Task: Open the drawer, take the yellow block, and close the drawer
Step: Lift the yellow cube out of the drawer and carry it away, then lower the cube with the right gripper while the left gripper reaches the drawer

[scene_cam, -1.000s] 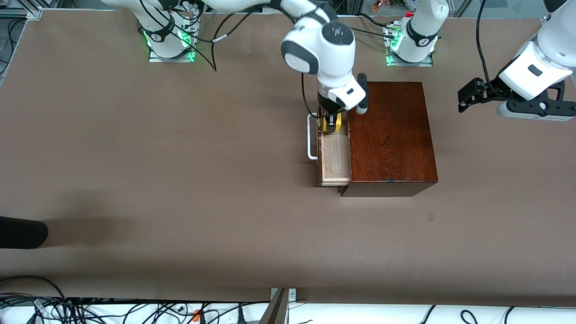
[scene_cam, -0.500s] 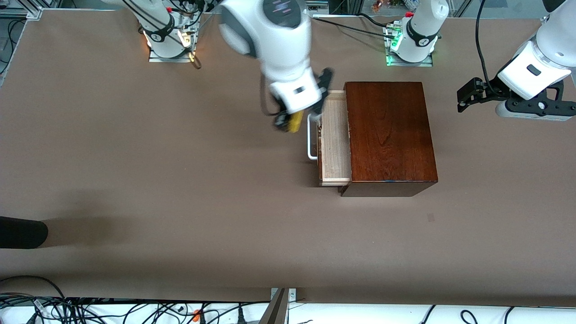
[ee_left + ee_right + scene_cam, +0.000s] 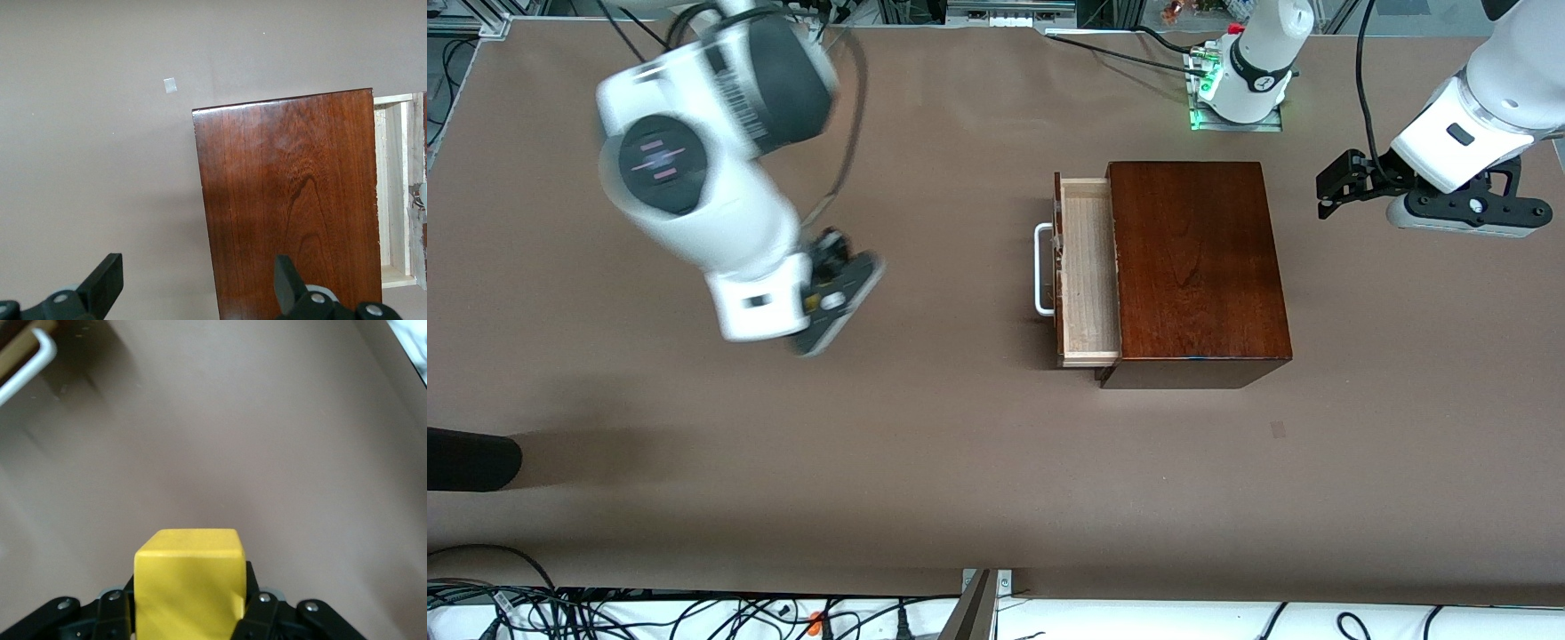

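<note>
the right gripper (image 3: 190, 613) is clamped on the yellow block (image 3: 189, 584), its fingers (image 3: 112, 613) pressed against two facing sides of the cube, held in the air over bare table (image 3: 925, 462) toward the right arm's end, well apart from the wooden box (image 3: 1196, 267). the drawer (image 3: 1089, 276) stands pulled out, its white bar handle (image 3: 1040, 271) showing. the left gripper (image 3: 193, 283) waits with fingers spread wide and holding nothing, above the box's edge at the left arm's end.

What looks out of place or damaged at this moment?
Nothing looks damaged or spilled. The drawer stands open and bare, since the right gripper holds the yellow block over the table. The left gripper waits open over the box.
</note>
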You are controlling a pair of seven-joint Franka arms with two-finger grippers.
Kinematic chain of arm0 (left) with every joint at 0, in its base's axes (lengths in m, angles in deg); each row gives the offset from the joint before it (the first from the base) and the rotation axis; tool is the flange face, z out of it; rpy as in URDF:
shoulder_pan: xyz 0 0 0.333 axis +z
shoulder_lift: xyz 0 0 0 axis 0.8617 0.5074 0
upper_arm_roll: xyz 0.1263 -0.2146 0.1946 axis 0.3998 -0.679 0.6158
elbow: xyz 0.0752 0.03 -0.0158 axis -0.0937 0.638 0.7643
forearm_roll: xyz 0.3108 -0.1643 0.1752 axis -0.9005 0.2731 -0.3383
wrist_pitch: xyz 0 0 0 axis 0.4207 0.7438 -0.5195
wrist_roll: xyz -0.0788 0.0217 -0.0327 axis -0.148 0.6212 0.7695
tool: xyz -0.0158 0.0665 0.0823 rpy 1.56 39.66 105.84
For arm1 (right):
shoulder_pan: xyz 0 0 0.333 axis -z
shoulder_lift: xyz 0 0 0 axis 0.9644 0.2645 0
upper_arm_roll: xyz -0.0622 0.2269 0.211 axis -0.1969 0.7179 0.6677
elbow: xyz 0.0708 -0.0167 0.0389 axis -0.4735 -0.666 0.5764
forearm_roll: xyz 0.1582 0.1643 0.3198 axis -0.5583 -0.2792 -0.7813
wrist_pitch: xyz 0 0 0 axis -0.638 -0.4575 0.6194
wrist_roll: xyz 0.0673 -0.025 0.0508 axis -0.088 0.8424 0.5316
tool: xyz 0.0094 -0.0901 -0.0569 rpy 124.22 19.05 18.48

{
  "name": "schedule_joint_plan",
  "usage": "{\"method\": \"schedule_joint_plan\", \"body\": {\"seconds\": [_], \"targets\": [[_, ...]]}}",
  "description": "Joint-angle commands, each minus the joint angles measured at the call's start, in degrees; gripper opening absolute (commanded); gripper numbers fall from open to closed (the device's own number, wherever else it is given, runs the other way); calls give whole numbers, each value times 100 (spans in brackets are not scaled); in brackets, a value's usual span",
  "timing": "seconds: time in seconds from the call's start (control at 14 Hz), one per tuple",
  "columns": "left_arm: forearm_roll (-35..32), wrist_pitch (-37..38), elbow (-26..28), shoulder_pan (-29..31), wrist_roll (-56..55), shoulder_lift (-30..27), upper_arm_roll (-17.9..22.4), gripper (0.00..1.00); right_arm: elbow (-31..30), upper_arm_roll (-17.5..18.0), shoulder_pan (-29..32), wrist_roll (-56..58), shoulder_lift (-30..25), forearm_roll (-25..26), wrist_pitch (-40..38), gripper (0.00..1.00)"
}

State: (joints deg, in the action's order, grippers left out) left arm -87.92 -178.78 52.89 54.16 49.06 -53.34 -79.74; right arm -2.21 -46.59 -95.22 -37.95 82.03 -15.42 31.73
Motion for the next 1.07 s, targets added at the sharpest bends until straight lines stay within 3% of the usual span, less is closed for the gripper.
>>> {"method": "schedule_joint_plan", "body": {"seconds": [0.0,0.14,0.21,0.29,0.43,0.64,0.86,1.0], "targets": [[-122,122,-98,-28,25,-24,-199,100,-521,-212,245,-30,-395,-188,-47,0],[-34,201,-90,-36,138,-6,-375,100,-932,-396,526,-30,-561,-555,23,0],[-34,236,-90,-45,453,90,-576,100,-1630,-537,553,-30,-902,-671,310,0],[-34,237,-90,-45,969,204,-830,100,-2925,-634,632,-30,-1497,-680,1036,0],[-34,228,-90,-54,1534,528,-1339,100,-4915,-670,904,-152,-2255,-663,2328,0],[79,140,-247,-71,1843,1038,-1807,100,-6783,-766,1089,-512,-2548,-654,4113,0],[195,-350,-397,-71,2467,1435,-2098,100,-7735,-775,1116,-1117,-2198,-645,5907,0],[195,-623,-406,-54,2914,1593,-2107,100,-7834,-767,1107,-1636,-1891,-645,6324,0]]}}
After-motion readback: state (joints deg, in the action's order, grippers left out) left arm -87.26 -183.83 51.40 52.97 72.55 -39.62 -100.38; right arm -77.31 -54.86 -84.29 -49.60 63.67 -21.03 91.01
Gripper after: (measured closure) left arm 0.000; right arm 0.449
